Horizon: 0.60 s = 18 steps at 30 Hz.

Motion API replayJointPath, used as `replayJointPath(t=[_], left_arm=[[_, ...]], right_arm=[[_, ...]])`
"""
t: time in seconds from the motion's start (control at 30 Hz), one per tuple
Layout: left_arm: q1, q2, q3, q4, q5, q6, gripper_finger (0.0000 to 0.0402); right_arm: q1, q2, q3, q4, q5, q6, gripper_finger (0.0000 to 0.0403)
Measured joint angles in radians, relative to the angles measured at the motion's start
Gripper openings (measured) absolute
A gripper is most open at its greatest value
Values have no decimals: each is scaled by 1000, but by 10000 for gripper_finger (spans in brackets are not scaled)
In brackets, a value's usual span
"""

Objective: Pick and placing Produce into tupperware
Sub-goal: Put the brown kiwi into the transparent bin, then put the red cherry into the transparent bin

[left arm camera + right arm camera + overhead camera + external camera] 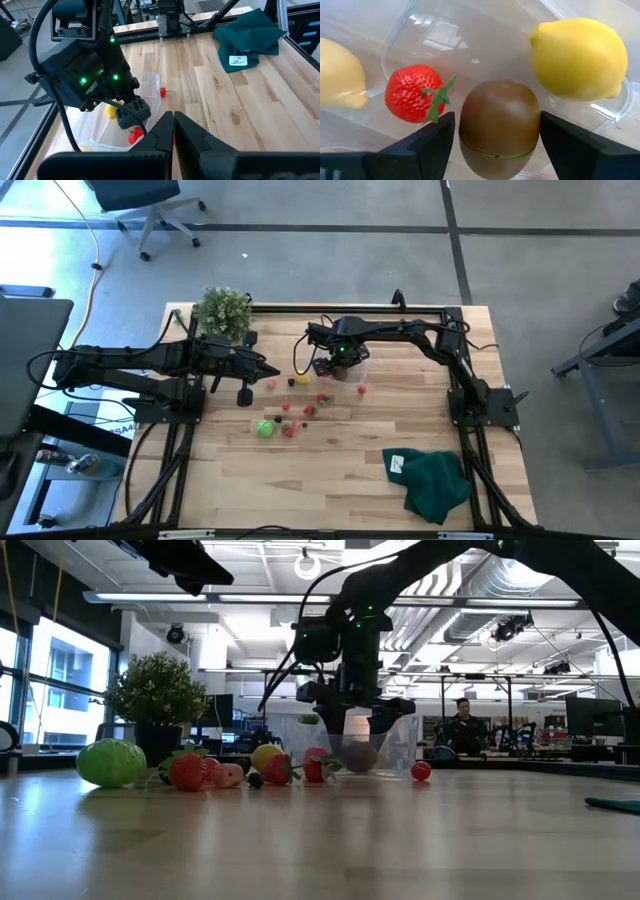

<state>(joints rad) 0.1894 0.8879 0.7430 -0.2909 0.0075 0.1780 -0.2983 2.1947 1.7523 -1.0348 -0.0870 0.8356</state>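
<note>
The tupperware (350,370) sits on the table (340,480) a little right of centre, toward the far side, a clear tub with rounded corners. Inside it, the right wrist view shows a brown kiwi (499,127) between the right gripper's fingers (422,145), with a gap on each side, so the jaws stand spread apart and hold nothing. A strawberry (414,93) lies just beside the kiwi, and a lemon (578,58) rests in the tub's corner on the kiwi's other side.

The right gripper (335,362) points down into the tub; its arm runs left from its base at the table's right edge, elbow bent near the far right corner.

Left of and nearer than the tub, more produce is scattered on the wood: a bright green piece (265,428), several small red pieces (289,427), and a yellow one (301,379). A cherry (361,390) lies just beside the tub on its near side.

The left gripper (268,372) is closed and empty, hovering left of the tub, its arm stretched level from the table's left edge. A potted plant (222,311) stands at the far left, and a dark green cloth (432,478) lies at the near right.
</note>
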Motion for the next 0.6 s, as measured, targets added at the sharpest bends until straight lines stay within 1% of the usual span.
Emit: replayJointPath(t=[0.27,0.47,0.6], left_arm=[[0,0,0,0,0,0,5],[0,0,0,0,0,0,5],[0,0,0,0,0,0,5]], right_arm=[[-7,-3,34,-39,-37,-7,277],[-11,-3,118,-143,-18,-19,277],[-11,-3,202,-222,8,-33,277]])
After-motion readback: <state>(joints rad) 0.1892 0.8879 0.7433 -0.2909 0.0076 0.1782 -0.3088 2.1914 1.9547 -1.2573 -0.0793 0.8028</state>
